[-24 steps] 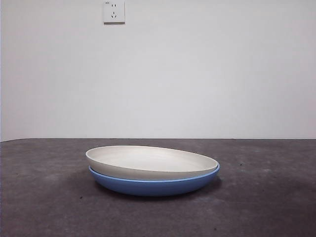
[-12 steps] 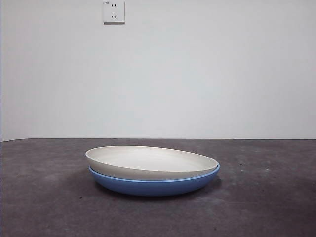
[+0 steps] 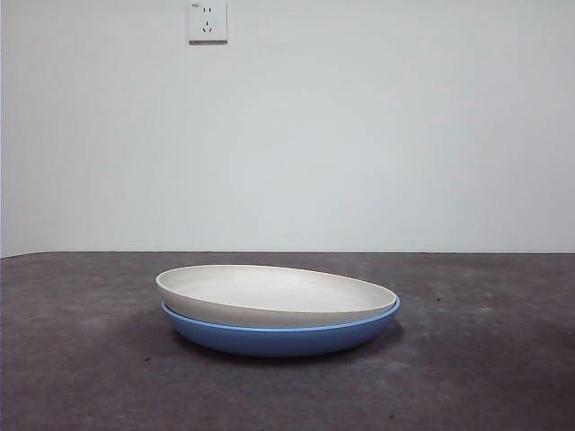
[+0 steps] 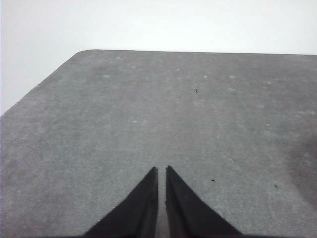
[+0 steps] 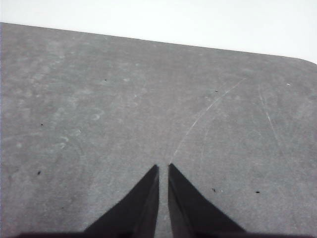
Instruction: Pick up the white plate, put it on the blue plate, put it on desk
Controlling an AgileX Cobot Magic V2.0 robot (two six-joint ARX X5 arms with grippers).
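White plate (image 3: 269,294) sits nested on the blue plate (image 3: 280,335), slightly tilted: its left rim rides higher, its right rim sinks level with the blue rim. The stack rests on the desk (image 3: 81,359) near the middle, a soft shadow spreading to its left.

Desk surface: dark grey-brown, felt-like, speckled with pale flecks and small dark specks. A rounded far corner shows in each wrist view, and a thin pale curved scratch (image 5: 205,116) runs across the surface under the right arm.

Room: plain white wall (image 3: 359,135) behind the desk, with a white wall socket (image 3: 207,21) high up, left of centre.

Left end effector (image 4: 161,171): jaws closed to a thin slit, holding nothing, over bare desk. Right end effector (image 5: 163,168): the same, tips nearly touching, empty, over bare desk. Neither plate shows in either wrist view.
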